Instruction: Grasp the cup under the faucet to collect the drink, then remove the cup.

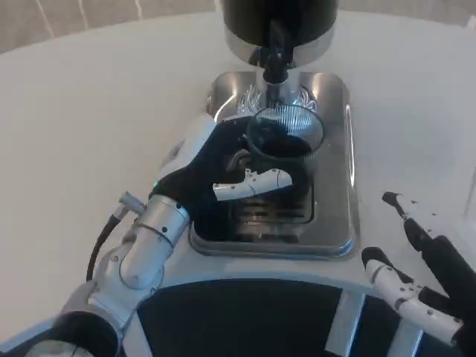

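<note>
A clear cup point(285, 137) is seen directly beneath the faucet point(274, 71), over the steel drip tray point(338, 223), placed there so that the dark drink is caught. The cup is gripped by the left robot hand point(223, 175), fingers wrapped across the side facing away from the faucet. The right robot hand point(416, 268) is held open, fingers spread, above the white desk point(89, 126) well off from the faucet.
</note>
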`<state>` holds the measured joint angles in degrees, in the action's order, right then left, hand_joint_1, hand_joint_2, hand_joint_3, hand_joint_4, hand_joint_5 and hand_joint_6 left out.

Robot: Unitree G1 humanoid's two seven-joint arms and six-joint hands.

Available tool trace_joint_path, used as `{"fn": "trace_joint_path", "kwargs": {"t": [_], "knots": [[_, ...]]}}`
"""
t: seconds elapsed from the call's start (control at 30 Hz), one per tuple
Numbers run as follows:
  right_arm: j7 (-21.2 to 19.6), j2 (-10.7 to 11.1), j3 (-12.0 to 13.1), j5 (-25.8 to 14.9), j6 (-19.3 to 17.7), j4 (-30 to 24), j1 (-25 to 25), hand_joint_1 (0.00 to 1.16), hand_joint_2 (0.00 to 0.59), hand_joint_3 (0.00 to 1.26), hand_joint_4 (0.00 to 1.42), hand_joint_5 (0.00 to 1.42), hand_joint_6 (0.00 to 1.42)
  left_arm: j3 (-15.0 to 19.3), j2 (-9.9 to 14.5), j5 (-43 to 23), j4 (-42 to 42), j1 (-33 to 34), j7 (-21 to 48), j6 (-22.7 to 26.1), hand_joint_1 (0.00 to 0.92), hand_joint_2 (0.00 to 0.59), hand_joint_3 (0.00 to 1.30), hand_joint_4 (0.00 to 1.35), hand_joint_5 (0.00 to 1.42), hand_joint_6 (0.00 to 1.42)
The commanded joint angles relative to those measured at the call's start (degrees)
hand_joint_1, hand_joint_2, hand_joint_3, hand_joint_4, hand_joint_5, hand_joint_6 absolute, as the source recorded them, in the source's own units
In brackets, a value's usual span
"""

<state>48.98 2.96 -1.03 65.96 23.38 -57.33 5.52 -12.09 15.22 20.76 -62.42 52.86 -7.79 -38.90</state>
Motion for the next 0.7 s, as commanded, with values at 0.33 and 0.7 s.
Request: {"fn": "trace_joint_path", "kwargs": {"t": [0.33,0.7], "knots": [[-1.07,0.07,-0.12,-0.41,-0.63,0.13,1.24,0.29,0.446,0.02,0.00,0.00,0.03,-0.28,0.47,3.51,1.18,-3.36,-10.52,-0.28,0.481,0.122,0.94,1.07,1.05,0.43],[-0.86,0.57,0.19,-1.27,-0.52,-0.24,0.43,0.29,0.445,0.02,0.00,0.00,0.03,0.17,3.05,4.15,2.56,-5.17,-11.80,-2.35,0.509,0.109,1.03,1.22,1.35,0.66]]}}
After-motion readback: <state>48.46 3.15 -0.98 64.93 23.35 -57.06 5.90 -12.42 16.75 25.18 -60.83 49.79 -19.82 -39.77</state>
